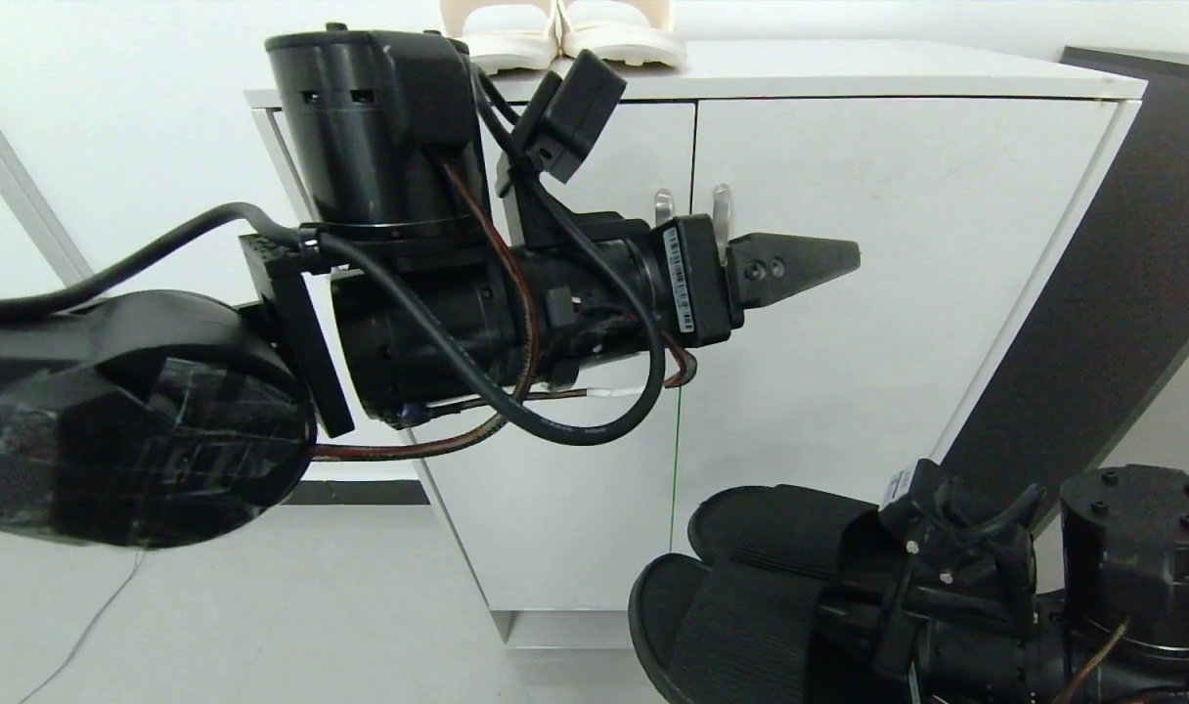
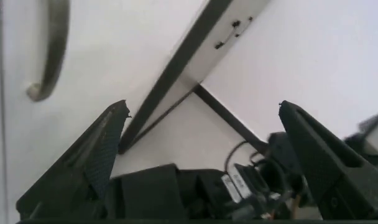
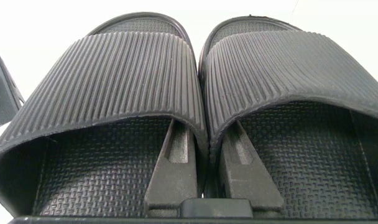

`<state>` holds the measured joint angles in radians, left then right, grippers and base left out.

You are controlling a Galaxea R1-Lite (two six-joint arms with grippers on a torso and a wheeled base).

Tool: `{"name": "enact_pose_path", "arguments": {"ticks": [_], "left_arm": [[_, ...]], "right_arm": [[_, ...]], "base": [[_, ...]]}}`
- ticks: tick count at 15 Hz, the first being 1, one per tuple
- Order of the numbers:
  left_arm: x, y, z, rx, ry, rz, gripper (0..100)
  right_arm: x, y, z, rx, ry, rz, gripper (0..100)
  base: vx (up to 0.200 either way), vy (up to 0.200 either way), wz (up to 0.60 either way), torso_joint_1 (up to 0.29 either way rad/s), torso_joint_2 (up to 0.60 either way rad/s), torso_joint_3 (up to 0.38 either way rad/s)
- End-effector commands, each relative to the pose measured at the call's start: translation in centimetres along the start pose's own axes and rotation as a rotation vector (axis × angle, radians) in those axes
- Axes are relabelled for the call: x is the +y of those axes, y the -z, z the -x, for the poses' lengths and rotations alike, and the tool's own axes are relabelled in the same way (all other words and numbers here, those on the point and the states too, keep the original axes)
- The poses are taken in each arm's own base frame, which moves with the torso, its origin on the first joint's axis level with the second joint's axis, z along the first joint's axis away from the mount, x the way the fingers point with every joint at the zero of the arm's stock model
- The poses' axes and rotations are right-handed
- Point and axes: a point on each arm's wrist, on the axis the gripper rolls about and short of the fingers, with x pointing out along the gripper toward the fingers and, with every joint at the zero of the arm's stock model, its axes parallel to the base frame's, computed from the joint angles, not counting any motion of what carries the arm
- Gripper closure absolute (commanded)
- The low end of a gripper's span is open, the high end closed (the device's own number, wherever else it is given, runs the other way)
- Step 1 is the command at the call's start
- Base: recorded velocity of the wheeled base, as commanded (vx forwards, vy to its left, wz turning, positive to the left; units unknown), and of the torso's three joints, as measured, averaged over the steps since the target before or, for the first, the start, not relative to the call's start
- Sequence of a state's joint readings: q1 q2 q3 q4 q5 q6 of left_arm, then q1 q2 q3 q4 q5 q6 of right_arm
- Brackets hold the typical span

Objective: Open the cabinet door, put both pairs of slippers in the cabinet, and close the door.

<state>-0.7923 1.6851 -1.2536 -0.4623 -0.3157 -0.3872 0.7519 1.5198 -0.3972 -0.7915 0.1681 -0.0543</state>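
Note:
The white cabinet [image 1: 849, 323] stands with both doors closed, its two metal handles [image 1: 720, 205] at the seam. A pair of white slippers [image 1: 560, 39] rests on its top. My left gripper [image 1: 795, 266] hovers in front of the right door, just beside the handles, and the left wrist view shows this gripper [image 2: 202, 107] open and empty near one handle [image 2: 49, 50]. My right gripper [image 3: 204, 158] is shut on a pair of black ribbed slippers [image 3: 139, 74], one finger inside each shoe, pinching their inner walls together. The black slippers [image 1: 751, 587] hang low in front of the right door.
A dark panel [image 1: 1103, 293] leans along the cabinet's right side. Pale floor [image 1: 262, 606] lies open to the left of the cabinet. A thin cable [image 1: 86, 626] trails across that floor.

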Motion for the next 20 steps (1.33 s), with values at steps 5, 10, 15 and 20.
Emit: {"name": "enact_pose_path", "arguments": {"ticks": [5,10,15,20], "left_arm": [[0.8,-0.7,-1.9,-0.064,-0.126,-0.029,0],[1.7,-0.8,-3.2,-0.081,-0.195,-0.055,0],[2.8,-0.7,-4.5,-0.076,-0.216,-0.052,0],[3.0,-0.6,-4.7,-0.078,-0.217,-0.045,100]], "right_arm": [[0.0,-0.1,-0.1,-0.001,0.001,0.001,100],[0.0,-0.2,0.1,-0.007,0.002,0.004,100],[0.0,-0.2,0.1,-0.012,0.000,0.006,100],[0.2,0.0,0.2,-0.004,-0.006,0.008,100]], "base": [[0.000,0.000,0.00,0.000,0.00,0.000],[0.000,0.000,0.00,0.000,0.00,0.000],[0.000,0.000,0.00,0.000,0.00,0.000],[0.000,0.000,0.00,0.000,0.00,0.000]]}}
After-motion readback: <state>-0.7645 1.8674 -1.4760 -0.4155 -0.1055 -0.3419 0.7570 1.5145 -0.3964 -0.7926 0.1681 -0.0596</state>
